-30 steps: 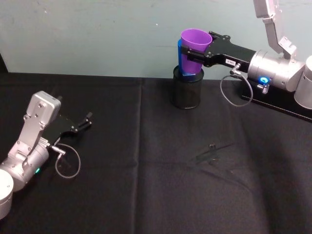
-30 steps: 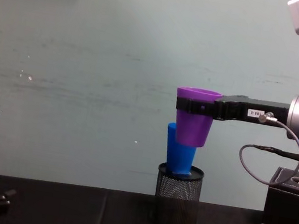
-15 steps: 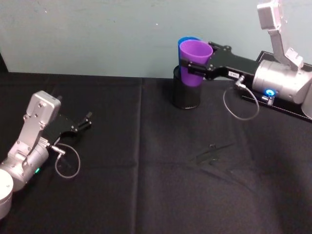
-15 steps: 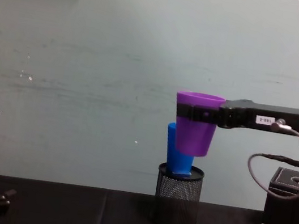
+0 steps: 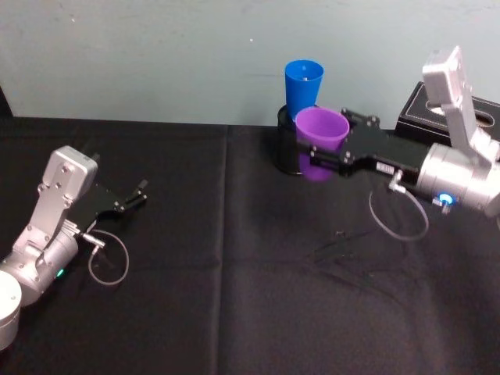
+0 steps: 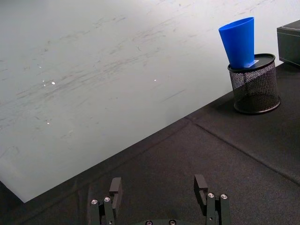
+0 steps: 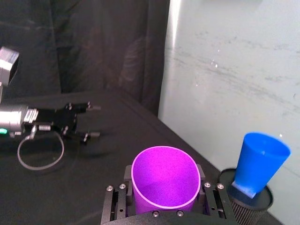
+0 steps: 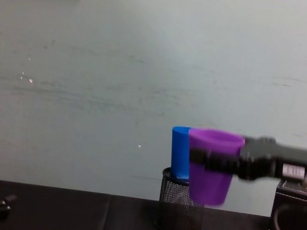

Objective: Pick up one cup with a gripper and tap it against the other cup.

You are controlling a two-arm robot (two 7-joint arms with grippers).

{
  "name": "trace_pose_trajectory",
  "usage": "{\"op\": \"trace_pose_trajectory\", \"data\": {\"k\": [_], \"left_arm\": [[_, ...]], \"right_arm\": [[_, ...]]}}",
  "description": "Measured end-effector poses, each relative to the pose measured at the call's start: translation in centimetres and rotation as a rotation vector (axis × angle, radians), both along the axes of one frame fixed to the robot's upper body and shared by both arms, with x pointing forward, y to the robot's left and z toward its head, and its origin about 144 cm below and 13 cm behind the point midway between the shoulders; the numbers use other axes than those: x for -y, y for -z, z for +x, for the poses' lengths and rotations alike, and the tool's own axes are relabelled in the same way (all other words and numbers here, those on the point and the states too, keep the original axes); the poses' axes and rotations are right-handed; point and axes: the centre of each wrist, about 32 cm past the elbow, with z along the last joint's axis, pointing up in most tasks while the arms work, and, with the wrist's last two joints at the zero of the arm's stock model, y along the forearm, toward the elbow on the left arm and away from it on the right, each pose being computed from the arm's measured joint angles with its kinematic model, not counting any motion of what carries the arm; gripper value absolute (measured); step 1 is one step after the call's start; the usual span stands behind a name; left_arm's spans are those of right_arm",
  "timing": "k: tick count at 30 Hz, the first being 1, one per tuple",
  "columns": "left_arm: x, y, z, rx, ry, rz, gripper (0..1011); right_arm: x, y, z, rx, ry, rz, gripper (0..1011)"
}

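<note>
- purple cup (image 5: 321, 133) is up in the air, upright with its mouth open to the top, hanging just in front of the mesh holder (image 5: 287, 156) on the robot's side and a little to the right of it
- the right gripper (image 5: 322, 153) has it pinched, one black finger on each side of the cup a bit under the rim; my guess is that grip is there so the cup sits level and the side facing away from the arm is bare for the tap
- the blue cup (image 5: 303, 86) stands base down on top of the upturned mesh holder, leaning a bit, with all of it above the holder's closed top; being propped up like that puts its bare wall at about the height of the purple one in the chest view
- are they touching? In the chest view the two overlap, but the right wrist view shows a clear gap between them, so I'd say just apart and the tap is not happening at this instant
- one worry: the blue cup is only standing on top of the holder, seemingly taped there, so a hard knock could rock it or tip it off
- the left gripper (image 6: 157, 185) is parked low over the black cloth table (image 5: 234, 297) well off to the left, fingers spread wide with nothing between them, so it's clearly not part of this job
- a black box (image 5: 445, 117) sits behind the right arm at the back of the table, near the holder but not touching it
</note>
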Motion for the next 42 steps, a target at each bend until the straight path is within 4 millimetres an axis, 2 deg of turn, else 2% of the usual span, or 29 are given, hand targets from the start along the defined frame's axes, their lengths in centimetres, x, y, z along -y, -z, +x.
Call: {"op": "trace_pose_trajectory", "data": {"k": [6, 12, 28, 42], "left_arm": [[0.0, 0.0, 0.0, 0.0, 0.0, 0.0, 1005], [0.0, 0.0, 0.0, 0.0, 0.0, 0.0, 1004], [0.0, 0.0, 0.0, 0.0, 0.0, 0.0, 1005], [0.0, 0.0, 0.0, 0.0, 0.0, 0.0, 1005]], "right_arm": [[0.5, 3.9, -1.2, 0.006, 0.018, -0.004, 735], [0.9, 6.8, -1.6, 0.007, 0.042, -0.006, 735], [0.6, 10.3, -2.0, -0.04, 0.002, -0.063, 735], [0.7, 11.4, -1.8, -0.088, 0.009, -0.036, 735]]}}
